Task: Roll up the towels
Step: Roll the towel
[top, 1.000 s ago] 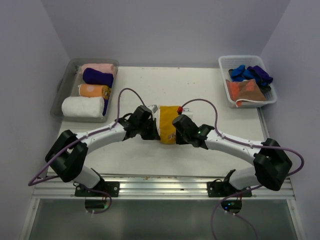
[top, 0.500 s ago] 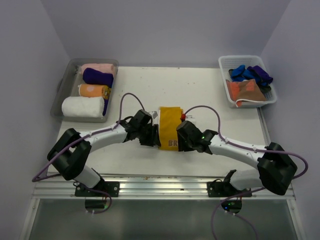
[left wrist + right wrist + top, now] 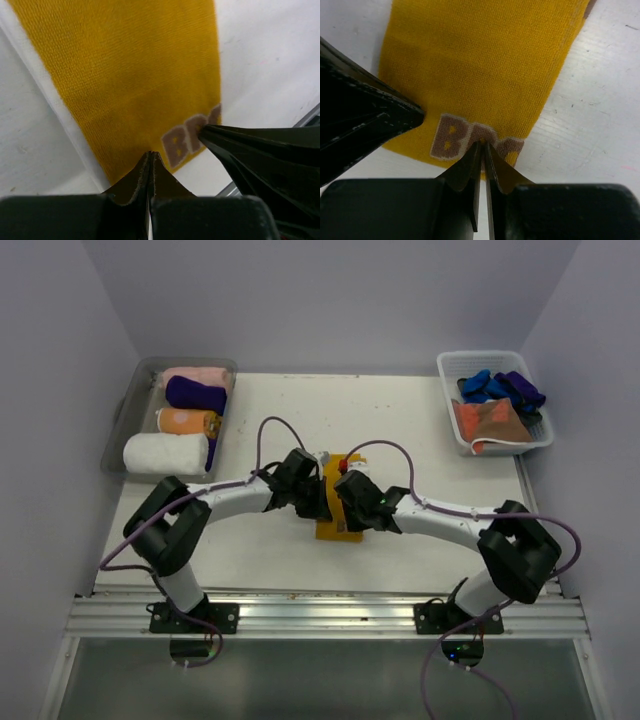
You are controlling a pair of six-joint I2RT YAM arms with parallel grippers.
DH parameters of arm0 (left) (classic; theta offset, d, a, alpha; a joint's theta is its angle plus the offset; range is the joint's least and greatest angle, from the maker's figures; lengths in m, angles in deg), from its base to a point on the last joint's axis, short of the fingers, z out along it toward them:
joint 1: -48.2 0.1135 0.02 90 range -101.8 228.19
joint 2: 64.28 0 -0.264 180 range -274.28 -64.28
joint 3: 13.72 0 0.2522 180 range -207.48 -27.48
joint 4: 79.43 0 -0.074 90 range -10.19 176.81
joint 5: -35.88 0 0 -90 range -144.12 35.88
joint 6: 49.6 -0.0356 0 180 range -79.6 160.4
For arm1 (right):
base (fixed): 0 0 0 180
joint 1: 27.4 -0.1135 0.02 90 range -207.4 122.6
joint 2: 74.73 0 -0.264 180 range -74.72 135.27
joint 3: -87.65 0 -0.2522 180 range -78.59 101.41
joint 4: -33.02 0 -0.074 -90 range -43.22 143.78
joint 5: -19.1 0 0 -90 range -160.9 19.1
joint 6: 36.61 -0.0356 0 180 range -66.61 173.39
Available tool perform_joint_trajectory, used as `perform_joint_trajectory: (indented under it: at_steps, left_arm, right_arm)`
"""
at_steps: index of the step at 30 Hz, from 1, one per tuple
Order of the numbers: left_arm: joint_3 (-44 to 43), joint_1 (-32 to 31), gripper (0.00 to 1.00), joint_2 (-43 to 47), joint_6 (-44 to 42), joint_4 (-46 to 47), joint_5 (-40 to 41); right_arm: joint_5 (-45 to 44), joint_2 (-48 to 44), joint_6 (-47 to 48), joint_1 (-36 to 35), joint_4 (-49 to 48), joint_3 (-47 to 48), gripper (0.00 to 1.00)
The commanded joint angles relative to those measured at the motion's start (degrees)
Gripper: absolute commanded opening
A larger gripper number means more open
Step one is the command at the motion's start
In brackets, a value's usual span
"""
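Flat mustard towel (image 3: 130, 75), brown lettering (image 3: 454, 140) at its 6 o'clock edge; left gripper (image 3: 151, 154) and right gripper (image 3: 481, 144) pressed closed there.

Grey tray (image 3: 118, 436); white basket (image 3: 481, 354)

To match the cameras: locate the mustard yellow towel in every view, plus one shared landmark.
Top external: mustard yellow towel just below picture centre.
Left wrist: the towel fills the upper middle.
Right wrist: the towel fills the top centre.
Landmark: its dark lettering at the near end, in both wrist views.
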Motion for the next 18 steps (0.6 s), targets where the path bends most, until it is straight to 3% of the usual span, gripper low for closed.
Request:
perform_joint_trajectory:
  at_steps: [1,7,12,14,16,17,18]
  left_arm:
    - [0.64,-0.03,0.0,-3.88,0.09,4.24,-2.94]
    - [1.7,0.15,0.0,-5.74,-0.35,5.12,-2.59]
    - [0.64,0.15,0.0,0.76,-1.05,0.12,0.84]
    - [1.69,0.15,0.0,4.8,-0.61,-1.03,1.63]
    - [3.1,0.06,0.0,8.65,0.61,-1.38,2.77]
    - [4.93,0.06,0.14,9.72,1.05,-1.3,3.21]
    - [5.99,0.06,0.24,10.69,1.75,-1.04,3.65]
  right_arm:
    - [0.75,1.85,0.61,0.23,-3.65,0.7,0.11]
    - [0.75,0.63,0.61,0.32,-3.22,-1.68,0.11]
    - [0.74,-3.32,0.44,0.32,-2.77,-4.13,0.1]
    - [0.75,-6.57,-0.44,0.32,-2.43,-5.71,0.16]
    - [1.01,-9.81,-2.19,0.32,-2.07,-7.29,0.31]
    - [0.92,-10.88,-2.9,0.32,-2.07,-7.82,0.42]
    - [1.01,-11.58,-4.29,0.32,-2.25,-8.26,0.44]
